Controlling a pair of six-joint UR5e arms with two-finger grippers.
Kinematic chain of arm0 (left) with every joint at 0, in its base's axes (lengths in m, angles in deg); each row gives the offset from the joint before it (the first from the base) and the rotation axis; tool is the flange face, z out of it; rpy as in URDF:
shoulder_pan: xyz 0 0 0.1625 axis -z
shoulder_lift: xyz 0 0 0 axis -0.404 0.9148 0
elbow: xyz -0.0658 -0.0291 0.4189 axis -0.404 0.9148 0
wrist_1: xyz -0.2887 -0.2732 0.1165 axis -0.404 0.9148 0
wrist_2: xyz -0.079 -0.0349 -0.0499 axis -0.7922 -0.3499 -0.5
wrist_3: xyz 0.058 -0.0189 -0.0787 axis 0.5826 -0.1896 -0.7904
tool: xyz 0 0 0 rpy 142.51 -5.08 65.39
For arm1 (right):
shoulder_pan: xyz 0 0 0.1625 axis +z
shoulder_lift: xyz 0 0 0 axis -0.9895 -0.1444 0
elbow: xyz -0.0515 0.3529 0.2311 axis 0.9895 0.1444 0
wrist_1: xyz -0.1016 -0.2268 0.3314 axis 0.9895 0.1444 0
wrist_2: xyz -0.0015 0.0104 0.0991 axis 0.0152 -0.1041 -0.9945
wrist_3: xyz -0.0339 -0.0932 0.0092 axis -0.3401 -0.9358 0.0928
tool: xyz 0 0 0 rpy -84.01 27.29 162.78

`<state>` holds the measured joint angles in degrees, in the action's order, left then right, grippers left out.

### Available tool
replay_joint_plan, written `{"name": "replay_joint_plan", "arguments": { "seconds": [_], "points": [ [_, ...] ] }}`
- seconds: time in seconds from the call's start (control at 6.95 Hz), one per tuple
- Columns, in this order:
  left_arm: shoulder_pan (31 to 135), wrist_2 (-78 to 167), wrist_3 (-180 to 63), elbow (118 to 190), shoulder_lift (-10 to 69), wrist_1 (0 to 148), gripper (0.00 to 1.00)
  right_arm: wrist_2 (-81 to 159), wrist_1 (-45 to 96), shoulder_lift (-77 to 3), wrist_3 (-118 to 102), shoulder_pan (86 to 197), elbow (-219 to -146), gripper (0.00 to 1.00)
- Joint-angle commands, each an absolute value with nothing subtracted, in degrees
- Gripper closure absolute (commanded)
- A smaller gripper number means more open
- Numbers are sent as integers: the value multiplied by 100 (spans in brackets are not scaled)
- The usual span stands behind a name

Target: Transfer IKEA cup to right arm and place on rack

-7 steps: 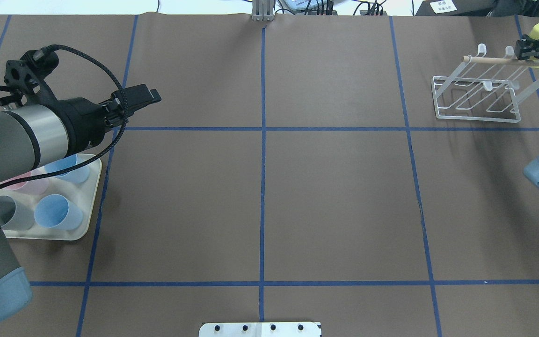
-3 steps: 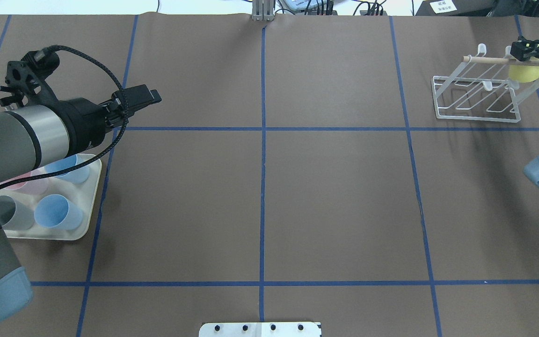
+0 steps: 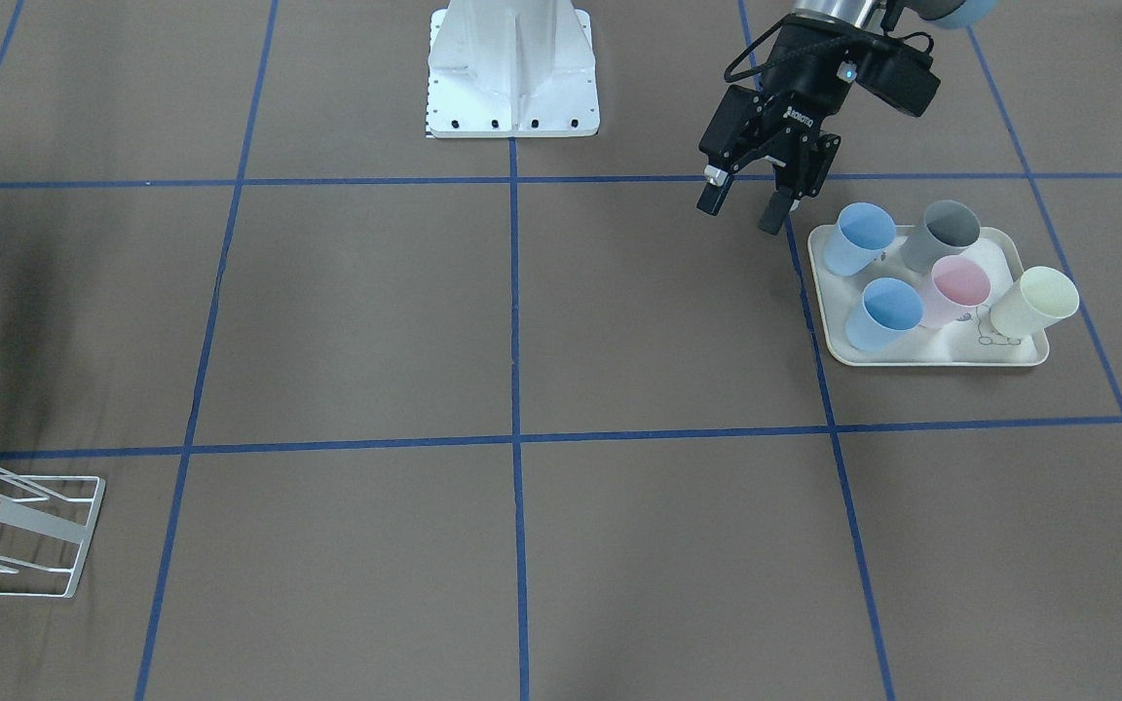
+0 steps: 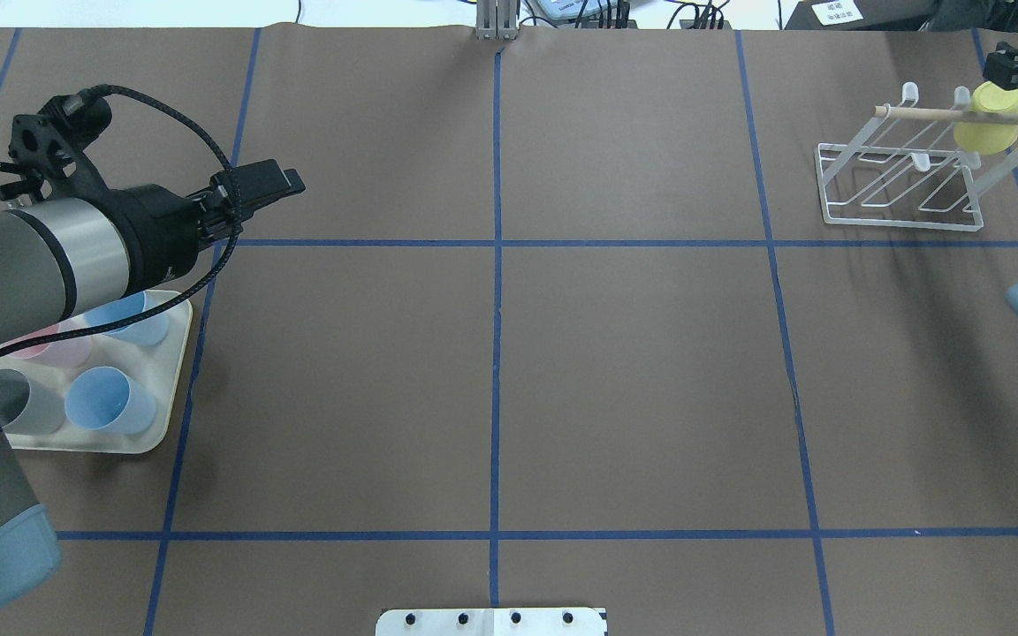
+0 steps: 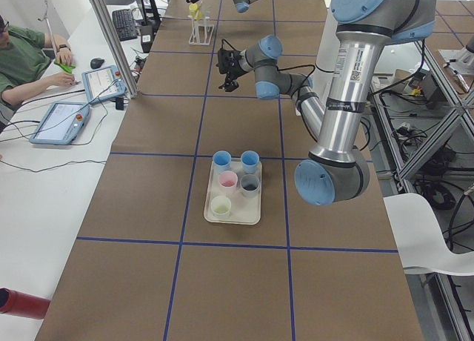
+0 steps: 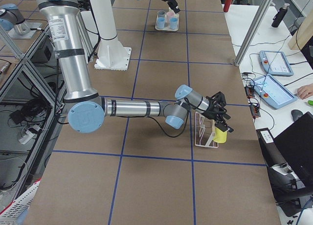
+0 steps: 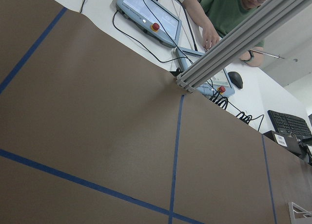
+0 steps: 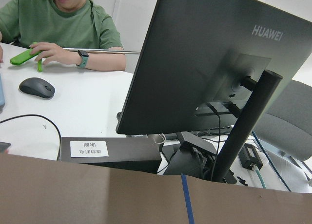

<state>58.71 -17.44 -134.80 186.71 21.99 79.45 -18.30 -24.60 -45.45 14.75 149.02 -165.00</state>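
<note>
The IKEA cup [image 4: 989,124], a yellow one, hangs upturned on the far right prong of the white wire rack [image 4: 902,177], just under its wooden dowel. The same cup [image 6: 221,135] shows at the rack's [image 6: 203,132] near end in the exterior right view. My right gripper [image 4: 1014,66] hovers just above the cup's base, open and apart from it. My left gripper [image 3: 741,209] stands open and empty beside the tray [image 3: 921,356]; the overhead view shows this gripper [image 4: 284,183] from the side. Only a corner of the rack [image 3: 25,526] is in the front-facing view.
The cream tray [image 4: 175,353] holds two blue cups [image 3: 860,239] [image 3: 884,312], a grey cup [image 3: 946,234], a pink cup [image 3: 955,292] and a pale yellow cup [image 3: 1033,302]. The robot base [image 3: 512,68] stands at the table's near edge. A person [image 5: 22,52] sits at a side desk.
The right gripper lowered the yellow cup onto the rack, let it go and rose a little straight up. The left arm has not moved.
</note>
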Motion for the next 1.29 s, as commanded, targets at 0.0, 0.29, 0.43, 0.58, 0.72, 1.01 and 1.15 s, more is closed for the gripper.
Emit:
{"name": "replay_joint_plan", "arguments": {
  "seconds": [0.0,0.29,0.43,0.58,0.72,1.01,1.15],
  "points": [
    [5890,-1754,-13457,18717,2196,7945,0,-2949,-2413,-4423,1525,15637,-16891,0],
    [6238,-2137,-13352,18726,1943,7892,0,-3401,-2221,-4248,2827,15728,-17469,0],
    [6789,-2775,-12638,18752,1532,7892,0,-3569,-1523,-4238,3288,15728,-18255,0],
    [7326,-3365,-11952,18717,1145,7823,0,-3701,-646,-4238,3632,15615,-19116,0],
    [7931,-4119,-11101,18734,837,7422,0,-3789,-80,-4220,4027,15309,-19742,0],
    [8866,-5527,-9379,18656,-286,7260,0,-3929,22,-4124,5098,14589,-20152,0],
    [8921,-5933,-9057,18507,-648,7251,0,-4339,-21,-4028,5381,14560,-20144,0]
  ]
}}
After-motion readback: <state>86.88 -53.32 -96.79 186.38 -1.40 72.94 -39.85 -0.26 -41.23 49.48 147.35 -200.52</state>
